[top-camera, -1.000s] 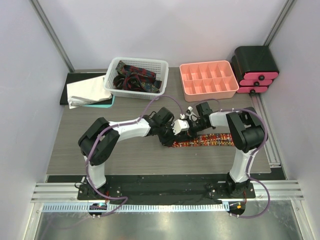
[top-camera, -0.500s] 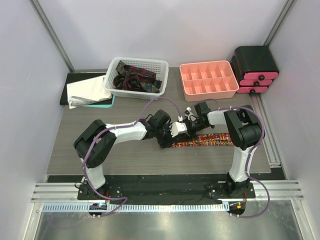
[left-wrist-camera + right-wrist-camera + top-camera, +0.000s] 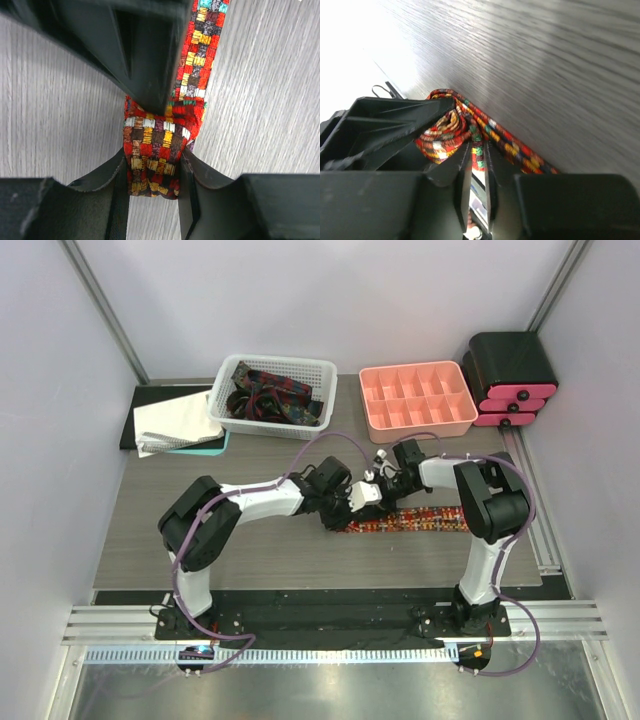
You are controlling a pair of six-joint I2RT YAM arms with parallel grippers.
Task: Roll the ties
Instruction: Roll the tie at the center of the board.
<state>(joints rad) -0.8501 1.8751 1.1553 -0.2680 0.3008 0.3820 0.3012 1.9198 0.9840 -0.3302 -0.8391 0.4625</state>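
While the left elbow (image 3: 200,508) is shifting slightly rightward from before, both arms are bending inward; left fingers (image 3: 106,176) are clamping the rolled red tie (image 3: 152,160), right fingers (image 3: 451,172) pinching it narrowly.

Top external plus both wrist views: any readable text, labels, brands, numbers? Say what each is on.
No text can be read in any view.
The small coloured marks at the arm bases are too small to read.
The tie has woven checks only, no lettering.
The basket, pink tray and black drawer unit show no markings.
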